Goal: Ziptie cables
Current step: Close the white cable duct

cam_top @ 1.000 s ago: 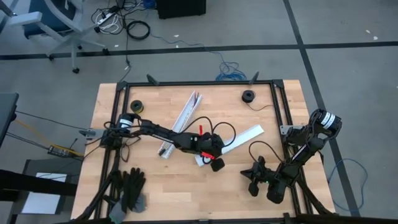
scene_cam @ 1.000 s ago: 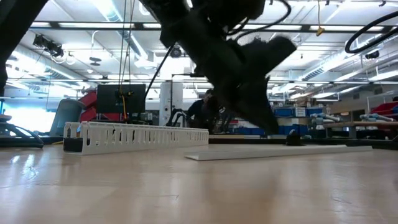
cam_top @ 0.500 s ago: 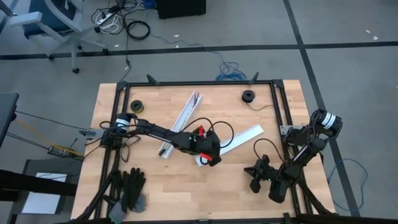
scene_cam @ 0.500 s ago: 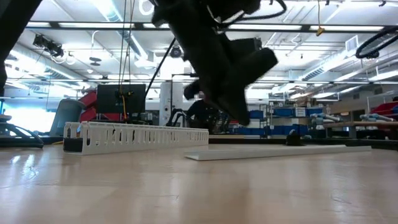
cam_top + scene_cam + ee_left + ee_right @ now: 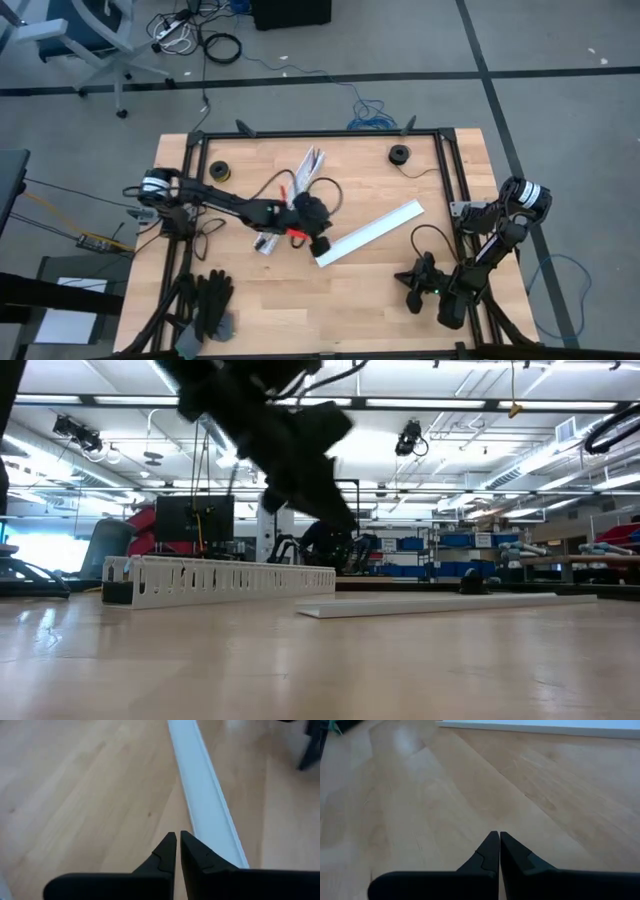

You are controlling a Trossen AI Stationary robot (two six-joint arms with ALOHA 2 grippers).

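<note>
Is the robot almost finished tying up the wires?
Not nearly. No bundled or tied wires show anywhere. In hand: nothing, the left gripper hangs shut and empty above the flat white plastic strip, beside the long white slotted channel. The right gripper waits shut near the wooden table's right edge. Left to do: gathering the wires and fastening them, which is the whole job.

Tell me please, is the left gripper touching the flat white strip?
Apart. The left wrist view shows the left gripper shut and empty, the flat white strip lying on the table beyond it.
</note>
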